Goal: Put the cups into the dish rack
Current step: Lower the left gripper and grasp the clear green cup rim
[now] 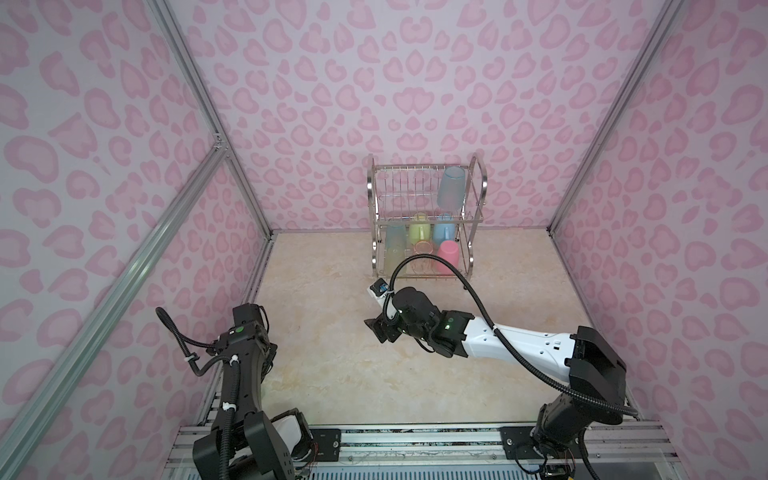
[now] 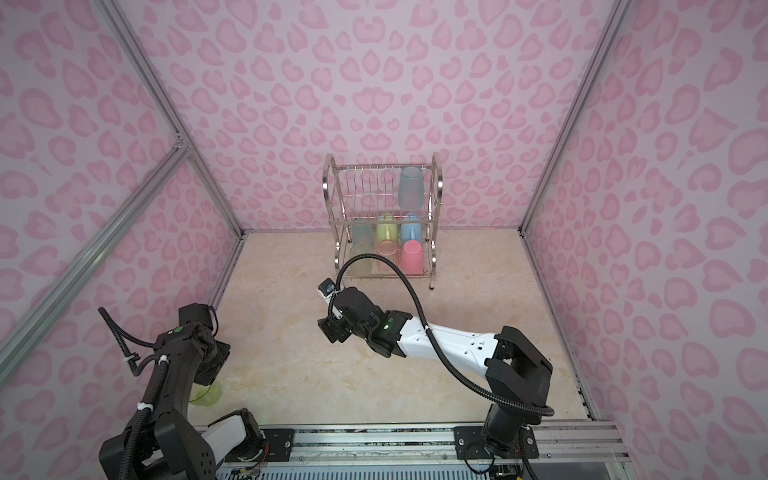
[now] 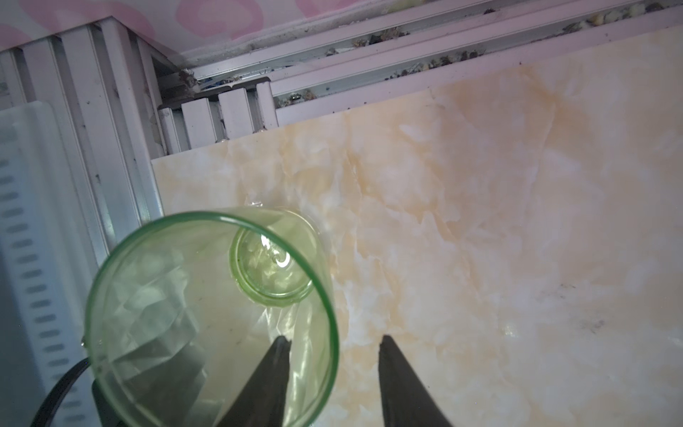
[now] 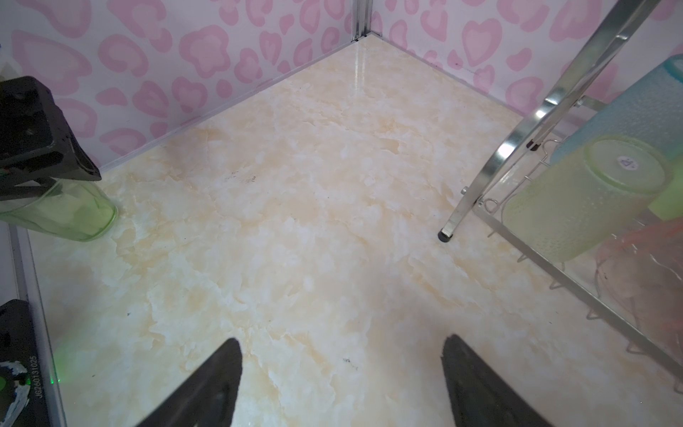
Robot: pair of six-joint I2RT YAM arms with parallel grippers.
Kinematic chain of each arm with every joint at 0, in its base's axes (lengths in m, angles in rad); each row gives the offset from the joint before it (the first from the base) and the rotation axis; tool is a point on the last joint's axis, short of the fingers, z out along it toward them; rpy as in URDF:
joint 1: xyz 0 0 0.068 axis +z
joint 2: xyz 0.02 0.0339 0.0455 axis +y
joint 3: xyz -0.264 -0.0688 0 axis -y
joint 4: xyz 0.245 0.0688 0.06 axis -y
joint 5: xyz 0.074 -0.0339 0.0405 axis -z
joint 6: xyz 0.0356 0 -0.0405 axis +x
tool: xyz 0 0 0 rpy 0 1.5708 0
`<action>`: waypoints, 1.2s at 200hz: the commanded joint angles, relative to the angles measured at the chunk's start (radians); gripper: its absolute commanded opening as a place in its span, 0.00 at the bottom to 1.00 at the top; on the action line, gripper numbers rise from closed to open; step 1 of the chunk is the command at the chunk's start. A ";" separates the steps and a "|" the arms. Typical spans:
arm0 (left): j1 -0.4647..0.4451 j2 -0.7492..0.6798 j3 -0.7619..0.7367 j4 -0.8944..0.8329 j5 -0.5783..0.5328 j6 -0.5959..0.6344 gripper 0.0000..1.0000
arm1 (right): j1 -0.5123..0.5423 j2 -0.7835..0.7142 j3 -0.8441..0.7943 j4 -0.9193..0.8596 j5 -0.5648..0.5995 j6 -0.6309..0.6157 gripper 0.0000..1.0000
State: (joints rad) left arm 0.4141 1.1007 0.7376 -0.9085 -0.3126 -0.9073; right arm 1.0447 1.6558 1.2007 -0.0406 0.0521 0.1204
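Picking up green tumbler [image 3: 207, 314]: my left gripper [image 3: 333, 338] straddles rim, jaws apart, not clamped. My right gripper [image 4: 343, 342] apart, empty. Next: pinch wall, lift toward dish rack [image 1: 484, 183].

In a top view the left arm [image 2: 170, 374] covered all but a sliver of the translucent green tumbler [image 2: 206, 395]. It also hid the left gripper [image 3: 333, 338], whose fingers ran off the edge of the left wrist view, as did the tumbler's rim. The right wrist view cropped the dish rack [image 4: 456, 218]. The orange-pink tumbler [image 4: 646, 288] in the rack was blurred.
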 commanded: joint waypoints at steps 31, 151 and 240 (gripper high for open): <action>0.002 0.004 -0.003 0.010 0.005 -0.001 0.29 | -0.002 0.002 -0.008 0.031 0.018 -0.001 0.84; 0.006 -0.005 -0.002 0.005 0.004 -0.001 0.04 | -0.001 -0.006 -0.015 0.031 0.040 0.001 0.83; 0.004 -0.036 0.000 0.046 0.080 0.072 0.03 | -0.016 -0.010 -0.019 0.036 0.051 0.008 0.83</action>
State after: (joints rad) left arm 0.4191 1.0744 0.7376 -0.8921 -0.2764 -0.8803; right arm 1.0348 1.6524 1.1858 -0.0204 0.0895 0.1207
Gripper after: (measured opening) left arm 0.083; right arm 0.831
